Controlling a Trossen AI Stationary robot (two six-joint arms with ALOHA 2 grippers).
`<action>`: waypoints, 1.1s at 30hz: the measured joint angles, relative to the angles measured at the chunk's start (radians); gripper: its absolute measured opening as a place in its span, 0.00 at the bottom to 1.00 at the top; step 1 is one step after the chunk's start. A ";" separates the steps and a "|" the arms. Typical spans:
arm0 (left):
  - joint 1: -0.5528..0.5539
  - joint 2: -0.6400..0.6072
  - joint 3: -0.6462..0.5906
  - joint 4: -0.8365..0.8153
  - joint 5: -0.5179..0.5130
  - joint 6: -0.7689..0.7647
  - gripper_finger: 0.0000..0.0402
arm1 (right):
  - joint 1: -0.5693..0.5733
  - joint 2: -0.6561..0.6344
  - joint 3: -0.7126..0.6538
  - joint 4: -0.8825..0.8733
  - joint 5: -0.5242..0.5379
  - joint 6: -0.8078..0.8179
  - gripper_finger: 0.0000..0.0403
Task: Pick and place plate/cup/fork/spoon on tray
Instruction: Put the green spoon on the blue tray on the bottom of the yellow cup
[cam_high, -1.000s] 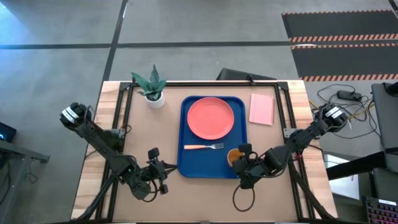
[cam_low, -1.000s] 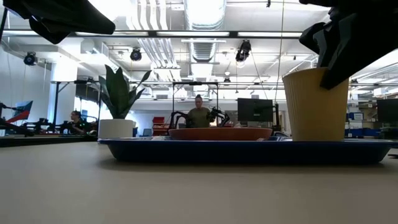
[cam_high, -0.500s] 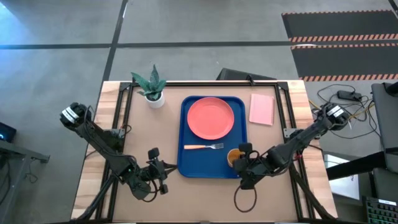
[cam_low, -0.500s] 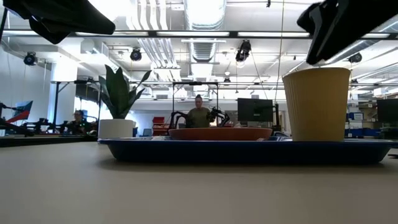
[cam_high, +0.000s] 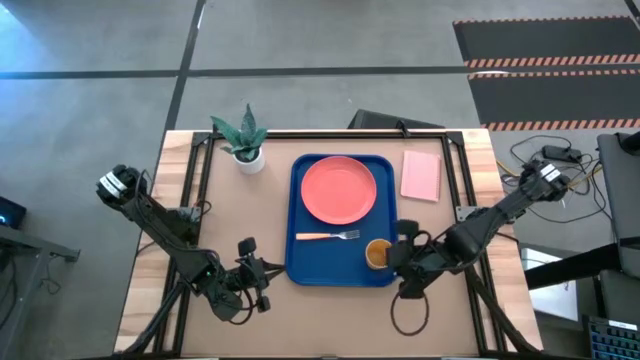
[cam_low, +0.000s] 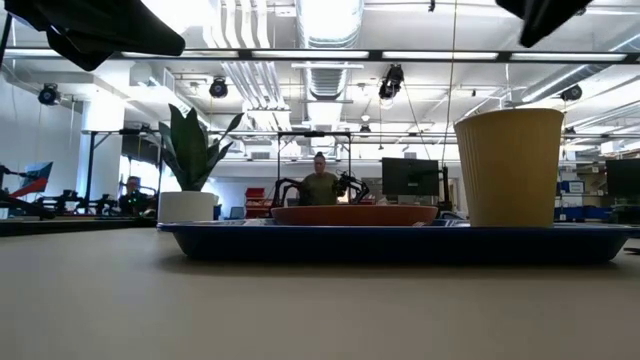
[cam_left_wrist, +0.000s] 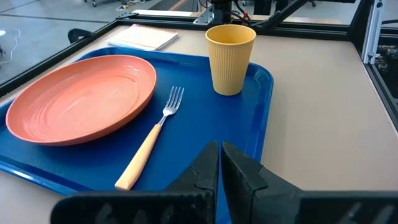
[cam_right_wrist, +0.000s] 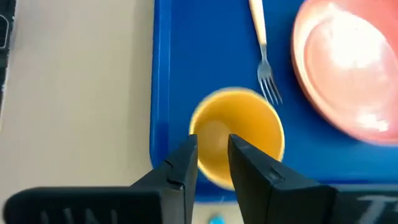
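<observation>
My right fingers (cam_right_wrist: 212, 163) hang just above the yellow cup (cam_high: 378, 254), a little apart, holding nothing. The cup stands lower right on the blue tray (cam_high: 310, 268). It looks light and tippy; I'd pinch its rim gently.

Bright, even overhead light from ceiling lamps (cam_low: 330, 20); glare whitens the plate (cam_right_wrist: 348, 68), which is blurred, as is the cup (cam_right_wrist: 236, 134) beside it.

Potted plant (cam_high: 243, 140) and pink pad (cam_high: 421, 175) on table (cam_high: 230, 230).
</observation>
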 joint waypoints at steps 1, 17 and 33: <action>0.000 0.000 0.000 0.000 0.000 0.000 0.00 | 0.002 -0.016 -0.007 -0.023 -0.006 0.023 0.18; 0.000 0.000 0.000 0.000 0.000 0.008 0.00 | 0.013 -0.194 -0.370 -0.203 -0.135 0.484 0.09; 0.000 0.000 0.000 0.000 0.001 0.033 0.00 | 0.013 -0.084 -0.523 -0.106 -0.237 0.188 0.36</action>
